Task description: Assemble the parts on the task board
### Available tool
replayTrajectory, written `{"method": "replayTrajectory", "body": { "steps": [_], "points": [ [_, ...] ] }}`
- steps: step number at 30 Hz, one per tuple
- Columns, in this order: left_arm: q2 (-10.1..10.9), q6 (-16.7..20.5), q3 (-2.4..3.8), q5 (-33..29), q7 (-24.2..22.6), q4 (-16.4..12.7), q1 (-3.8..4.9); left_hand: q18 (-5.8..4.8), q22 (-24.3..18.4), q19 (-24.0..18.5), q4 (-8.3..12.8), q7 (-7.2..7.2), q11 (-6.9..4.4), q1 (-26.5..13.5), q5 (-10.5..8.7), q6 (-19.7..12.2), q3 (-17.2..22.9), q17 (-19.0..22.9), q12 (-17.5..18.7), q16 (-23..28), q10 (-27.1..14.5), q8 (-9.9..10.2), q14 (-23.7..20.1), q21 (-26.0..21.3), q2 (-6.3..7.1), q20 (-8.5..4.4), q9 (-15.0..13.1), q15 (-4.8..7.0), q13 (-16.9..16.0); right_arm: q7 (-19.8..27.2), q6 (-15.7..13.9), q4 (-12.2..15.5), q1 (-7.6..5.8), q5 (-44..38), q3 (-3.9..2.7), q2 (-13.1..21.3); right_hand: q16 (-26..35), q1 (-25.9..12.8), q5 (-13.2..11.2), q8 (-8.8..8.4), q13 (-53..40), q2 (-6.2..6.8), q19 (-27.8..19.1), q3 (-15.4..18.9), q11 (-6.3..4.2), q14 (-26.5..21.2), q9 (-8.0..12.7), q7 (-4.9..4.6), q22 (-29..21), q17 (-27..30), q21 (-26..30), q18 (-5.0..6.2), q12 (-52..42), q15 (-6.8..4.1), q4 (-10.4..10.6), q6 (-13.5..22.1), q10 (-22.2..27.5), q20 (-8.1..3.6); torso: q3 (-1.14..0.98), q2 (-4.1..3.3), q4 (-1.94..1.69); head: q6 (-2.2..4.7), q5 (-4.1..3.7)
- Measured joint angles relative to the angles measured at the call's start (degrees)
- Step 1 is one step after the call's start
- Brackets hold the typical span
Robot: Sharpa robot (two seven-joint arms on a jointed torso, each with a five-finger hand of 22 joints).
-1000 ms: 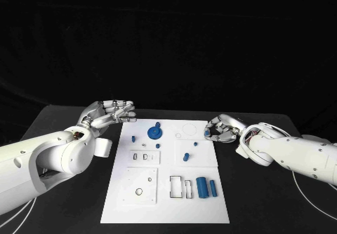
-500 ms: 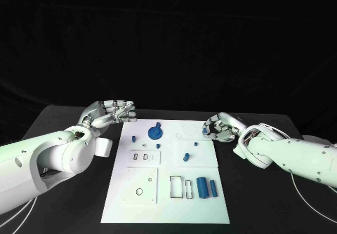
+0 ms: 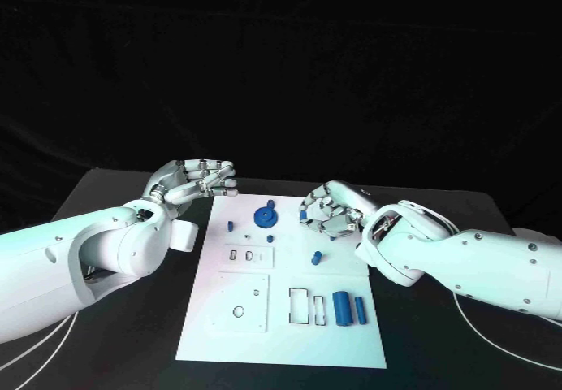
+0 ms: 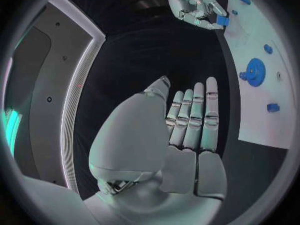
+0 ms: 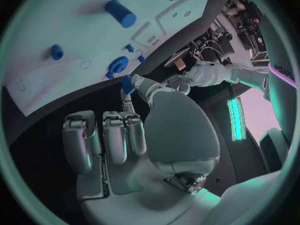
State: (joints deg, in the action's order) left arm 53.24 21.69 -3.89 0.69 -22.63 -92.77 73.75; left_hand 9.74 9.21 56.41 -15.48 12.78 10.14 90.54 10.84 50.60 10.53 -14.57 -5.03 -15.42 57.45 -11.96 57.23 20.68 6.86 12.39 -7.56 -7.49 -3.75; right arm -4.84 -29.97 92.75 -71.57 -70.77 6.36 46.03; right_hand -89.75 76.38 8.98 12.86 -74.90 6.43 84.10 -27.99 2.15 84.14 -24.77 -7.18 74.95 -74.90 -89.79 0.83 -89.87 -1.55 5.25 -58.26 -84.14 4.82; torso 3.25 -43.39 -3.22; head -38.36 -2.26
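The white task board [image 3: 281,325] lies mid-table. On it sit a blue gear [image 3: 265,216], small blue pieces [image 3: 314,259] and two blue cylinders [image 3: 342,308]. My right hand [image 3: 331,210] hovers over the board's far right part, just right of the gear, and pinches a small blue part [image 5: 127,83] at its fingertips; the left wrist view shows that part [image 4: 222,21] too. My left hand [image 3: 193,180] hangs off the board's far left corner, fingers loosely bent and holding nothing [image 4: 190,120]. The gear [image 5: 117,65] lies just left of the pinched part.
Rectangular slots [image 3: 302,307] and a plate with a round hole [image 3: 240,302] are set into the board's near half. Black table [image 3: 105,325] borders the board on both sides. A small blue piece [image 3: 231,225] lies left of the gear.
My right hand has moved left from the board's right edge to above the board beside the gear, carrying the small blue part. The left hand stays put. The camera has shifted slightly.
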Motion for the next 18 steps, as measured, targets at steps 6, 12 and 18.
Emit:
{"method": "replayTrajectory", "body": {
  "steps": [6,12,18],
  "points": [
    [-0.4,0.0,0.0,0.0,0.0,0.5,0.0,0.0,0.0,0.0,0.0,0.0,0.0,0.0,0.0,0.0,0.0,0.0,0.0,0.0,0.0,0.0,0.0,0.0,0.0,0.0,0.0,0.0,0.0,-4.2,0.1,0.3,0.34,-3.9,0.37,-5.0,0.0,-0.5,0.0,0.0,0.0,0.13,-0.2,0.0,0.0,0.0,0.0,0.08,0.0,0.0,0.0,0.0,0.0,0.0,0.0,0.1,0.0,-0.21,0.19,0.31,-0.16,-0.62,0.93],
    [-0.6,0.0,-0.01,0.0,0.1,0.6,0.0,0.0,0.0,0.0,0.0,0.0,0.0,0.0,0.0,0.0,0.0,0.0,0.0,0.0,0.0,0.0,0.0,0.0,0.0,0.0,0.0,0.0,0.0,-7.1,0.8,-1.1,1.82,-7.3,0.9,-8.9,0.0,-0.9,0.3,0.0,0.0,0.16,-0.2,0.0,0.0,0.0,0.0,0.09,0.0,0.0,0.0,-0.01,0.0,0.0,0.0,0.1,0.0,-0.2,0.25,0.34,-0.15,-0.9,1.72],
    [-0.7,0.0,-0.01,0.0,0.1,0.7,0.01,0.0,0.0,0.0,0.0,0.0,0.0,0.0,0.0,0.0,0.0,-0.1,0.0,0.0,0.0,0.0,0.0,0.0,0.0,0.0,0.0,0.0,0.0,-9.1,1.7,-3.1,3.35,-9.9,1.2,-11.8,0.0,-1.2,0.3,0.0,0.0,0.45,-0.2,-0.2,0.0,-0.2,0.0,0.28,0.0,0.0,0.0,0.0,0.0,-0.2,0.2,0.3,0.0,-0.2,0.25,0.27,-0.16,-1.11,2.08]
  ]
}}
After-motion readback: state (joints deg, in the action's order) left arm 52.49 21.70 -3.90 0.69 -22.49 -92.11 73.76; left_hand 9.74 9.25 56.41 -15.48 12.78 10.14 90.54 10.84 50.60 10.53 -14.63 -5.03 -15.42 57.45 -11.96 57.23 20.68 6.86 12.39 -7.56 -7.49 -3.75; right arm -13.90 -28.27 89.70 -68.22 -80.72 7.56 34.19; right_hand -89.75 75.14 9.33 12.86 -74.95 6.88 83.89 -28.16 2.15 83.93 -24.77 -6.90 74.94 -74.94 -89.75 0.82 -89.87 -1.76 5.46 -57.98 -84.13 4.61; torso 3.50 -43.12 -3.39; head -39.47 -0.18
